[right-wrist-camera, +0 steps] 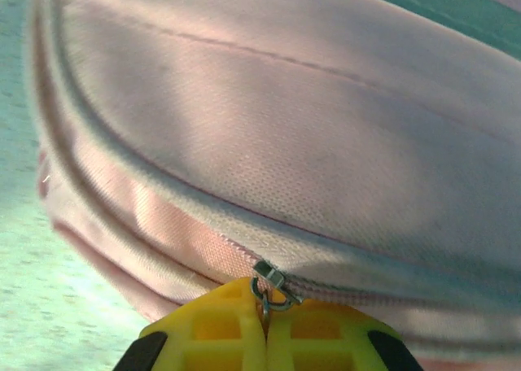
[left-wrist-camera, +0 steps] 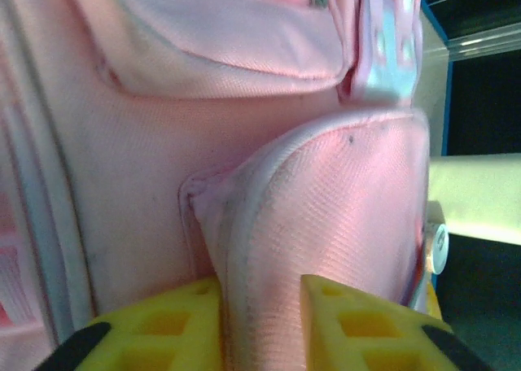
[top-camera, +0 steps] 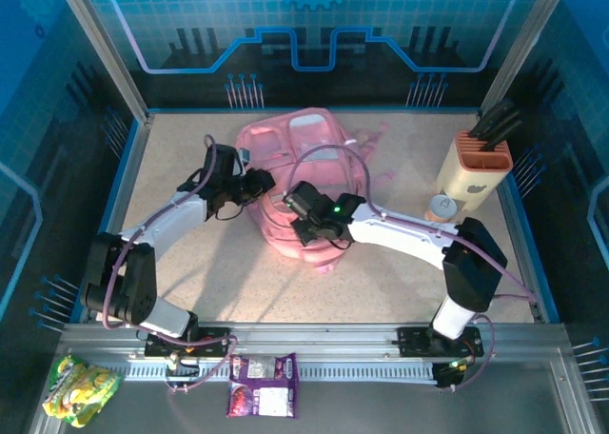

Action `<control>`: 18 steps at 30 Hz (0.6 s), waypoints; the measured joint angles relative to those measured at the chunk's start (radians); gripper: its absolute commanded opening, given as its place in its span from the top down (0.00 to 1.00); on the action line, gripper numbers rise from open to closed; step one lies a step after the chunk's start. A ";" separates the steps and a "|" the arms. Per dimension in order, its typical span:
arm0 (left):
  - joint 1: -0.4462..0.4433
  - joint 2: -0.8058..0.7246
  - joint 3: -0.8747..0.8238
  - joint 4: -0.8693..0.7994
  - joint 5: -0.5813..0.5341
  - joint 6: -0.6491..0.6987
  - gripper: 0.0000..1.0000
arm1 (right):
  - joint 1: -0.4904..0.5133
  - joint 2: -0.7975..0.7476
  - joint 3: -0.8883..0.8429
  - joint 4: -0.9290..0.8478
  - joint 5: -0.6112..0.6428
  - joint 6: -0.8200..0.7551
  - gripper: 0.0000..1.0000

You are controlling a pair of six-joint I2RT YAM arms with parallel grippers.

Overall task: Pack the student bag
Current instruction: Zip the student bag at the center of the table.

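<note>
The student bag [top-camera: 295,153], a soft pink backpack, lies in the middle of the table [top-camera: 209,282]. My left gripper [top-camera: 261,183] is at its left side. In the left wrist view its yellow fingers [left-wrist-camera: 163,330] stand apart, and a puffy ridge of the bag's pocket [left-wrist-camera: 326,208] lies between them at the left gripper [left-wrist-camera: 260,326]. My right gripper [top-camera: 306,226] is at the bag's near edge. In the right wrist view the right gripper [right-wrist-camera: 264,326] is shut on the metal zip pull [right-wrist-camera: 265,296] of the bag [right-wrist-camera: 285,127].
A beige holder with an orange top and black handles [top-camera: 476,163] stands at the right, with a small jar [top-camera: 441,207] beside it. A yellow-green packet [top-camera: 81,386] and a purple-white packet [top-camera: 262,384] lie in front of the rail.
</note>
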 measured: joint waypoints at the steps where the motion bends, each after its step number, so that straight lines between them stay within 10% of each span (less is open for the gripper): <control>1: 0.001 -0.006 -0.001 0.014 0.000 0.003 0.46 | 0.008 0.014 0.013 0.005 -0.003 0.012 1.00; 9: -0.014 -0.303 -0.217 0.089 -0.062 -0.187 0.32 | 0.021 0.055 0.040 0.023 -0.021 0.058 1.00; 18: -0.198 -0.336 -0.341 0.114 -0.213 -0.474 0.40 | 0.020 0.056 0.039 0.031 -0.024 0.075 1.00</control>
